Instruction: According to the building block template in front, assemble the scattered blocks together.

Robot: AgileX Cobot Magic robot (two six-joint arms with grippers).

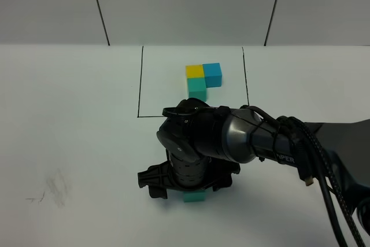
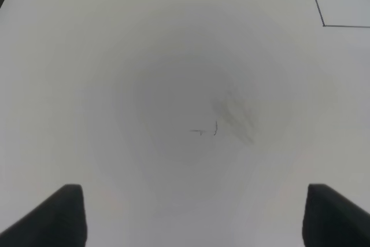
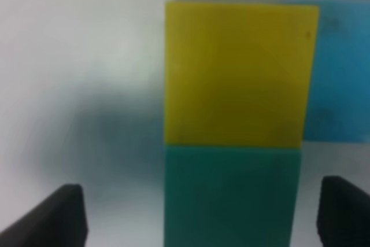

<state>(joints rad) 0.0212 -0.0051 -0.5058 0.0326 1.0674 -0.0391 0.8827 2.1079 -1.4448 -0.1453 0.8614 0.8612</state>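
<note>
Right now the right gripper (image 1: 186, 182) sits low over the assembled blocks (image 3: 234, 125) near the table's (image 1: 69, 114) front edge, jaws apart w/ the teal cube (image 3: 231, 198) between them but not gripped, yellow cube (image 3: 237, 73) and blue cube (image 3: 341, 73) touching behind it. Risk: fingertips look v. close to the teal cube, so a crooked lift could clip it and break the L, unlike the building block template (image 1: 203, 79) in its frame. Left gripper (image 2: 193, 218) is wide open, empty, over bare table.

No legible text anywhere except "PER" on the right arm.
</note>
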